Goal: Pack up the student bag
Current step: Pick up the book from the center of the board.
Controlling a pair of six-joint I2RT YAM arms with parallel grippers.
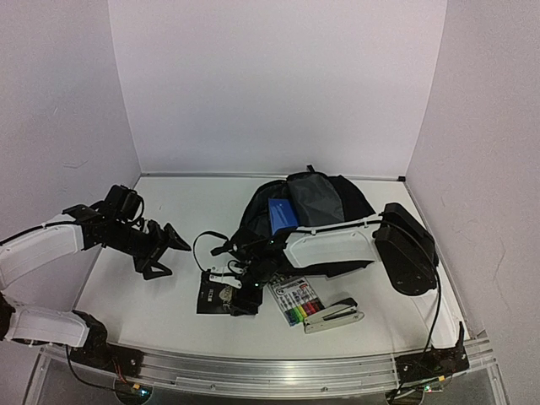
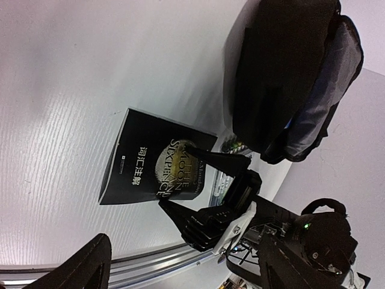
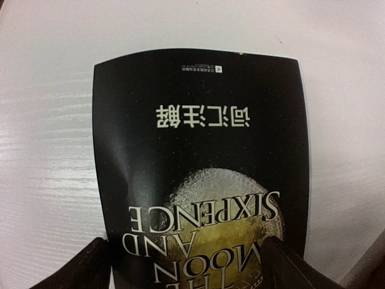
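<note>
The student bag (image 1: 325, 202) lies open at the back of the table, a blue book (image 1: 283, 215) in its mouth; its black shell and grey lining (image 2: 313, 108) also show in the left wrist view. A black book (image 1: 215, 294) (image 2: 150, 162) (image 3: 198, 138) titled "The Moon and Sixpence" lies flat in front of the bag. My right gripper (image 1: 240, 291) (image 2: 170, 173) (image 3: 186, 247) is low over the book's right end, open, one finger at each side edge. My left gripper (image 1: 164, 246) hovers open at the left, apart from the book, holding nothing.
A pack of coloured markers (image 1: 299, 302) and a grey stapler (image 1: 333, 314) lie right of the black book, near the front rail (image 1: 270, 363). The right arm (image 1: 333, 245) stretches across the bag's front. White walls close off the table's back and sides.
</note>
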